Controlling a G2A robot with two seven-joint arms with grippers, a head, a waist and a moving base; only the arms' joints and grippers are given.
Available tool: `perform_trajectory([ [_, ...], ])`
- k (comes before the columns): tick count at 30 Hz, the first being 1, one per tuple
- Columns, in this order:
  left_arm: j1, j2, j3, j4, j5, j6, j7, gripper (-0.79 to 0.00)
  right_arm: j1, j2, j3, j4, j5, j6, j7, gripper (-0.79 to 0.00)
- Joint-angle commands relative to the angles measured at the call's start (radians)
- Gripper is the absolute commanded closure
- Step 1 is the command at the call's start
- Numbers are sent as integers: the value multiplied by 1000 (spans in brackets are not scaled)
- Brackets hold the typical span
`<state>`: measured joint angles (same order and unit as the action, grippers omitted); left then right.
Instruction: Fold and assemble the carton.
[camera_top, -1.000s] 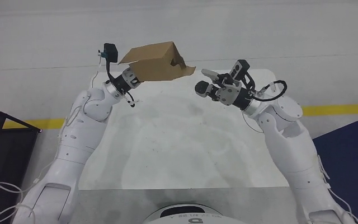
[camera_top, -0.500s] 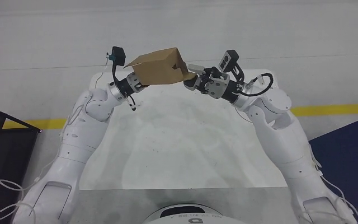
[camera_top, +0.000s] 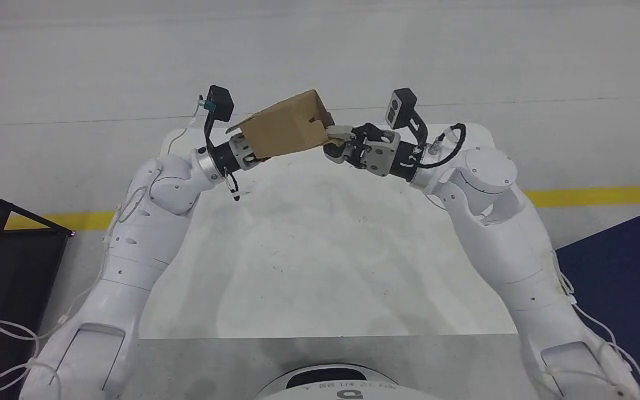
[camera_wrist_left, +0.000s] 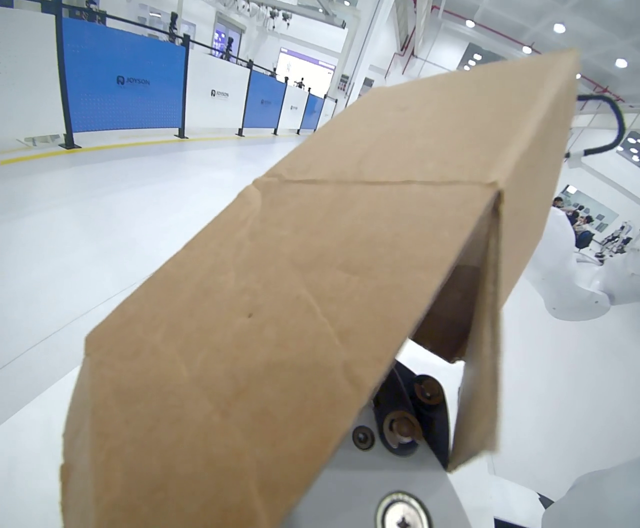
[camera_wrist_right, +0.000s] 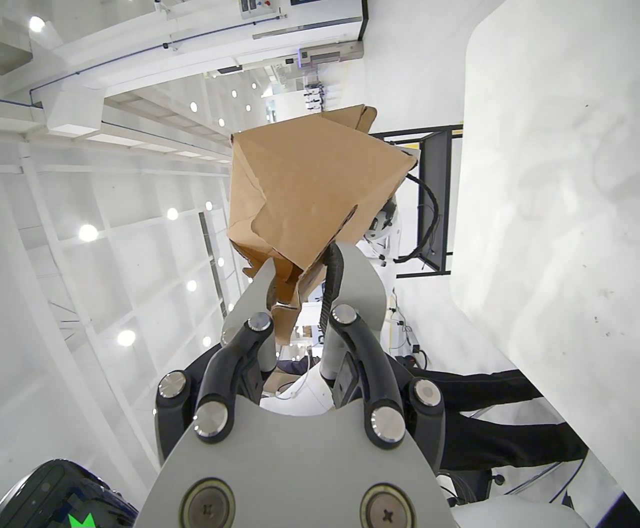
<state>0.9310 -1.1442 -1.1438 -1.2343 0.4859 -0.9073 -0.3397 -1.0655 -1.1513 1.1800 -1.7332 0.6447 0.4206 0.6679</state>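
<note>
Gripping one end of the brown cardboard carton (camera_top: 285, 122), the left end effector (camera_top: 243, 150) holds it in the air above the far edge of the white bench (camera_top: 330, 270). The carton stretches away from this end effector toward the right one and does not touch the bench. In the left wrist view a broad creased panel of the carton (camera_wrist_left: 300, 300) lies over the end effector, hiding its fingertips, and a loose side flap hangs down just beside it.

The right end effector (camera_top: 335, 150) meets the opposite end of the carton. Its two fingers (camera_wrist_right: 260, 295) are closing on a crumpled, partly folded flap at that end, with the cardboard between them. Beyond the fingertips, the carton's body (camera_wrist_right: 310, 190) rises as an angled box with folded end panels. The bench (camera_wrist_right: 550, 200) lies off to one side of this end effector, well apart from the carton.
</note>
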Motion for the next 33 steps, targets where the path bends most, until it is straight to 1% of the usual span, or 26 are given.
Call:
perform_trajectory([
  [1,-5,2,1,0,7,-2,-13,0,-2,4,7,-8,-21,24,5,-80],
  [2,-6,2,0,0,9,-2,-17,0,-3,7,10,-12,-34,40,10,-52],
  [6,-8,5,0,-8,27,-2,-35,0,-9,17,25,-35,-82,93,31,-9],
  [7,-7,6,0,-11,32,-2,-40,0,-11,19,29,-41,-88,102,36,-25],
  [9,-5,8,-1,-16,31,-1,-43,0,-16,23,38,-52,-96,114,44,-86],
  [16,9,16,-4,-47,66,0,-73,0,-46,30,74,-90,-75,113,42,-175],
  [19,18,20,-7,-60,74,-2,-88,0,-60,31,85,-102,-63,104,28,-237],
  [22,28,25,-12,-72,78,-2,-97,0,-73,32,92,-113,-51,98,12,-274],
  [27,37,32,-18,-89,91,-9,-111,0,-86,33,98,-130,-42,89,0,-280],
  [33,28,38,-3,-97,97,-34,-163,0,-94,33,99,-139,-24,69,-12,-280],
])
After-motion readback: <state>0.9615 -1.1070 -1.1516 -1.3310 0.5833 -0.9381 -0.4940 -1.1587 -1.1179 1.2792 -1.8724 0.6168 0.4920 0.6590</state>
